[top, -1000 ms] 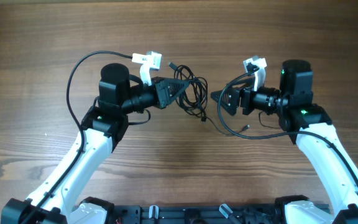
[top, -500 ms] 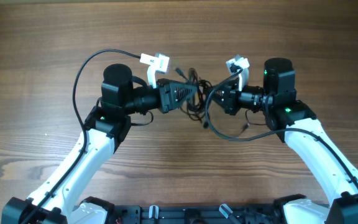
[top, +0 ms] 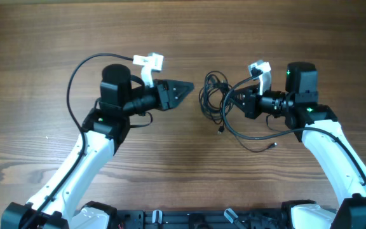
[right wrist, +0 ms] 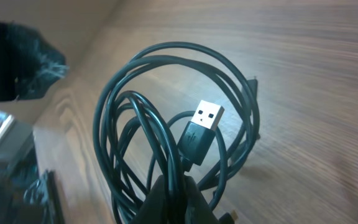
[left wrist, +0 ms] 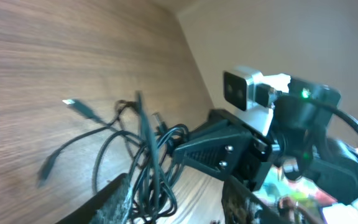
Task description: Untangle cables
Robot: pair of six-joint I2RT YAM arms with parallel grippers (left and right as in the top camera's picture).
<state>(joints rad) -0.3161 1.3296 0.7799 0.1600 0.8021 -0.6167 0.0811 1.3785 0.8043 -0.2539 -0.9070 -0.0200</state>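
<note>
Loose strand (top: pixel 269 146) lies on the table (top: pixel 183 32), nearest the base. Right gripper (top: pixel 230 102) is clamped on the coiled cables (top: pixel 211 97), with a USB plug (right wrist: pixel 201 124) at the coil's middle. Left gripper (top: pixel 188 85) has its fingers parted, empty, clear of the coil. One second ago the left held the bundle and the right was open.

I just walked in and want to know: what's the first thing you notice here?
A tangled bunch of black cables is pinched in the right hand near the middle of the wooden table, a silver plug poking out of the loops. The left hand faces it, open and empty.
</note>
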